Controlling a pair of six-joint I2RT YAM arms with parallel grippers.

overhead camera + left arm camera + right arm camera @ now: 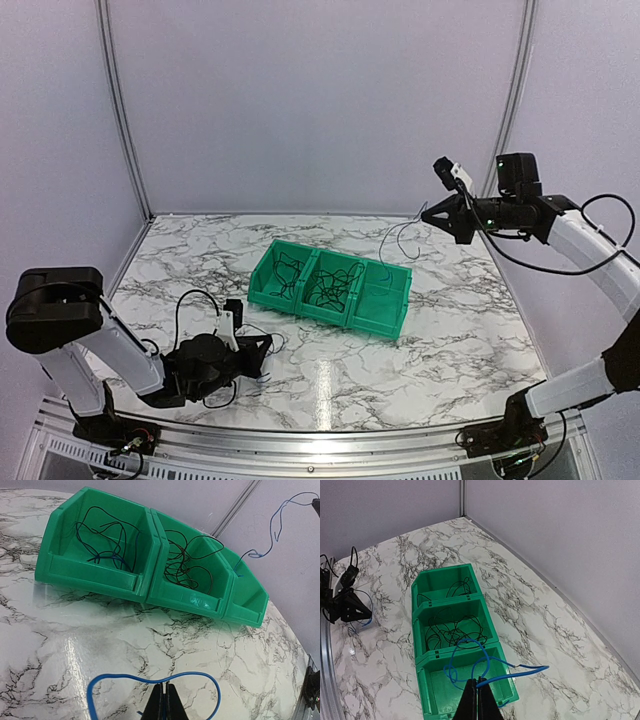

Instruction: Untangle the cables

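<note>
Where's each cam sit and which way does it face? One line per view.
Top external: above and behind the bases, looking down over the white marbled table at the green plastic three-compartment bin; both arms show.
Left wrist: low over the table, facing the bin; left gripper shut on a looped thin blue cable.
Right wrist: high, looking down into the bin; right gripper shut on a kinked thin blue cable.
Shared: both wrist views show the bin's tangled thin black cables.

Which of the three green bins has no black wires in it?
The right-end bin, the one nearest the right hand. Only a blue wire runs up from it to that hand; the middle bin and left-end bin hold black tangles.
</note>
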